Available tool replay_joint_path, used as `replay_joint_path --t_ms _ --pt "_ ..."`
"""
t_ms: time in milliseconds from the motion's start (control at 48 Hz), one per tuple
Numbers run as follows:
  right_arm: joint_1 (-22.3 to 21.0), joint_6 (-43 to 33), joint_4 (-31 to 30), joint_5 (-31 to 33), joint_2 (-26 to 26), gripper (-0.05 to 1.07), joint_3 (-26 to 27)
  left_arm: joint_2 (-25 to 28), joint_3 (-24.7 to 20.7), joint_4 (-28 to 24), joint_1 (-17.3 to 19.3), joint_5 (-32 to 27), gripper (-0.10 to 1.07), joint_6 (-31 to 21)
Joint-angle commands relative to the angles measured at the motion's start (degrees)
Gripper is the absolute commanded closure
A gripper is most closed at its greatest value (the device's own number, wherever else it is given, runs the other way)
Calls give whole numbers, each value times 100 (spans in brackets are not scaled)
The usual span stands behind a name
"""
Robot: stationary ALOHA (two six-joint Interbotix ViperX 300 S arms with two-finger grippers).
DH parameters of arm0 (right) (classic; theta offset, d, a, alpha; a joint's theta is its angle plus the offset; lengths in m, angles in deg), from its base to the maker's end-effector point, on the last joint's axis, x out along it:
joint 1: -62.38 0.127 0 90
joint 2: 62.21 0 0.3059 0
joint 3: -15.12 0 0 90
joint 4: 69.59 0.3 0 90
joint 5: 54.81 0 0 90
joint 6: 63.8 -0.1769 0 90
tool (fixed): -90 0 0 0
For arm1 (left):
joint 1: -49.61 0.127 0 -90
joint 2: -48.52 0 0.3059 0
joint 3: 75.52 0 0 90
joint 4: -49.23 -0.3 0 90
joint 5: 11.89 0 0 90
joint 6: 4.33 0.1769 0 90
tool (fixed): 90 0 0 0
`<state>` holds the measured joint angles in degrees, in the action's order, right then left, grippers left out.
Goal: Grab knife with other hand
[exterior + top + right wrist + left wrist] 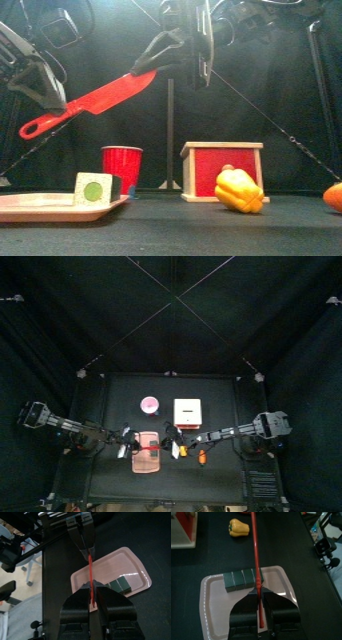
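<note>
The red knife [94,100] hangs slanted in the air above the table's left half, handle low and left, blade rising to the right. My left gripper [258,594] is shut on its handle end, and the knife [255,552] runs straight out from between the jaws. My right gripper [91,592] has reached across and closes on the blade end of the knife [90,569], which lies between its jaws. In the front view the right gripper [158,62] sits at the blade's upper end. From above, both arms meet near the table's middle [163,441].
A pink tray [27,205] lies under the knife with a green block [92,190] on it. Behind stand a red cup [122,165] and a red-and-white box [222,170]. A yellow pepper [238,190] and an orange fruit [333,197] lie at the front right.
</note>
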<state>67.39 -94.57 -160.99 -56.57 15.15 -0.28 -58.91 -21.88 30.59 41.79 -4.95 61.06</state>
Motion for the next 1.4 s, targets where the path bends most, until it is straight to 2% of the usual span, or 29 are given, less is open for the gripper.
replay_joint_path --t_ms 0,250,396,688,896,1000,1125,1375 --pt "-44 -18 44 -246 132 60 -26 -281 -62 18 193 545 59 9" --pt "-132 -18 -193 -308 290 60 -255 -536 246 18 668 1731 59 18" --pt "-202 -18 -193 -290 492 60 -413 -501 316 26 853 2074 59 26" --pt "-220 -9 -299 -132 536 60 -422 -439 457 -97 747 1986 59 35" --pt "-229 -9 -1002 114 545 60 -554 -431 519 -220 729 1538 59 62" --pt "-220 -18 -1318 132 545 60 -589 -431 519 -396 729 1415 59 176" --pt "-237 -18 -1354 237 536 60 -624 -431 527 -580 729 1424 60 413" --pt "-211 -9 -1670 659 229 60 -659 -431 694 -387 536 1301 65 712"
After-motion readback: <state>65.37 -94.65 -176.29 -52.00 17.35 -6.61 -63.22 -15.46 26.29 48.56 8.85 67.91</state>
